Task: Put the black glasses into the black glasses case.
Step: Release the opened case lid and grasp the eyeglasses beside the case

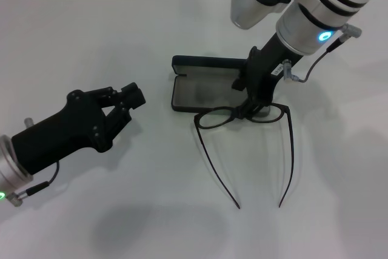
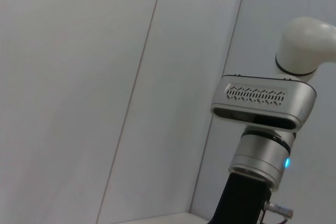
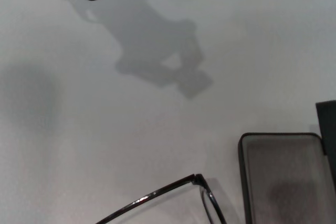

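Glasses (image 1: 242, 116): black, thin wire frame, lying on the white table (image 1: 182, 210) with both temple arms spread open and pointing toward the near edge. The front of the frame sits just at the near rim of the case.

Right claw (image 1: 251, 111) is down over the bridge, between the two lenses. Its tips are hidden behind its own body, so I cannot tell whether they are closed on the frame or only poised over it.

Case (image 1: 200, 92): black, lid open and standing at the far side, grey lining showing, nothing in the visible part of the tray.

Left claw (image 1: 126, 106) hangs well apart to the left, fingers parted a little, holding nothing.

Handling, as a judgement: the glasses look very light and springy, with fragile lenses that would smear. The bridge or the frame's top bar seems the safest hold. The open temples would likely overhang the tray unless folded.

Writing: none readable on case or frame from these views.
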You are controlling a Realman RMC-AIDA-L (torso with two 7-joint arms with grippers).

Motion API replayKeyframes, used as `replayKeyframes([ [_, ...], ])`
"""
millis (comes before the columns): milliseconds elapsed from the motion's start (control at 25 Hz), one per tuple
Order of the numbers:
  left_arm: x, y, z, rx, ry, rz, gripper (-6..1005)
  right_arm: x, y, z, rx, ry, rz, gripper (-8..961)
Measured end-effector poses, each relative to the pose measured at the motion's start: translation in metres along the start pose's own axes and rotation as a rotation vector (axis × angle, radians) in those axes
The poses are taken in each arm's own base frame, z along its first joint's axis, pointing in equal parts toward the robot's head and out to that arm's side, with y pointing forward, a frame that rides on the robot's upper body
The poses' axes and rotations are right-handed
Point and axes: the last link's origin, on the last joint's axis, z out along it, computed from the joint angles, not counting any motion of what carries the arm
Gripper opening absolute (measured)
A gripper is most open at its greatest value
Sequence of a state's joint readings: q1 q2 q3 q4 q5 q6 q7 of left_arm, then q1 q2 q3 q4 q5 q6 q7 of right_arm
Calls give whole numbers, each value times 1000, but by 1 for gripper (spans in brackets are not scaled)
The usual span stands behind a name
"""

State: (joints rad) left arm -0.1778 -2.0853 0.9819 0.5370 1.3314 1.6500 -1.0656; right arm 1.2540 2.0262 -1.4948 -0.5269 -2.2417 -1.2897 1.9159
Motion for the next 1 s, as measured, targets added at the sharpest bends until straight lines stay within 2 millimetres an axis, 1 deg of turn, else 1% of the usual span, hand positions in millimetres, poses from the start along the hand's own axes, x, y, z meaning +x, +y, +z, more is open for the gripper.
replayKeyframes([
  [200, -6, 2, 4, -8, -2, -14, 88, 4, 3, 5, -9, 10, 11, 557],
  [600, -16, 7, 1, 6, 2, -41, 79, 12, 9, 11, -44, 28, 31, 539],
  [800, -17, 8, 1, 9, 1, -48, 75, 16, 10, 14, -48, 15, 49, 468],
  [1000, -22, 10, -2, 18, -1, -72, 71, 17, 12, 15, -54, -6, 58, 330],
])
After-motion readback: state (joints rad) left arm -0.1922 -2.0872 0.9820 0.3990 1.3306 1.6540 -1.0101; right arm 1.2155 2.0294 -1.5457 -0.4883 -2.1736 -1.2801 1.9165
